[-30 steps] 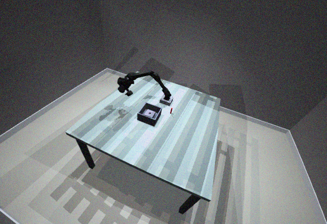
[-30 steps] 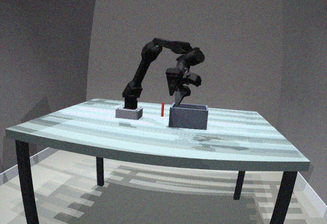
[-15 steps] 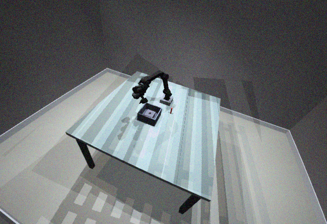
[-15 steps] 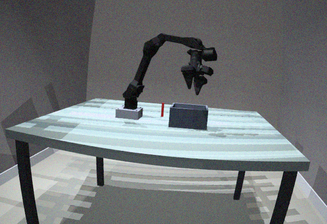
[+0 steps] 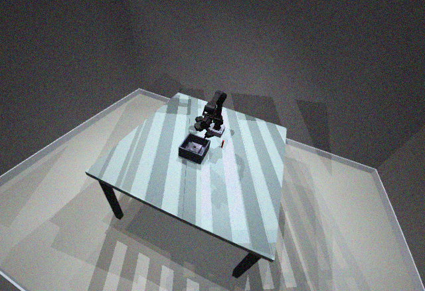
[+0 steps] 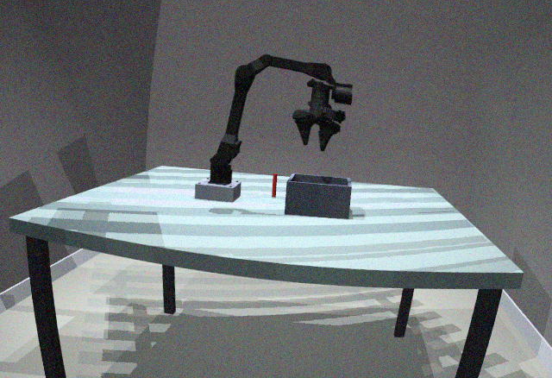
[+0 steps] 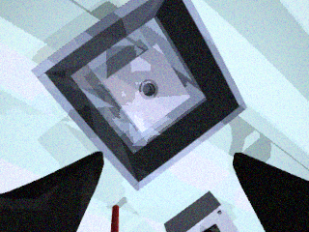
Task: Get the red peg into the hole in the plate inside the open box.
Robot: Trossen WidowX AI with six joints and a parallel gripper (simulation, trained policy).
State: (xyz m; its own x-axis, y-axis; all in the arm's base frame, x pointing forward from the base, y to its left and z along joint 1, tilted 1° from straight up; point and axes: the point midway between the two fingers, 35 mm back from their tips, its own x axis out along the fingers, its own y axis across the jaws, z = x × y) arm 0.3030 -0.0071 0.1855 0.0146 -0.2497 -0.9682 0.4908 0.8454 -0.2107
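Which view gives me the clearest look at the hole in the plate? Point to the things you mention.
Wrist view: it looks down into the box [image 5: 188, 153] [image 6: 317, 198] [image 7: 87, 113], showing the hole [image 5: 194, 147] [image 7: 149, 88] as a distinct dark ring. The top view shows it only as a small dark spot; in the exterior view, the box walls hide it.
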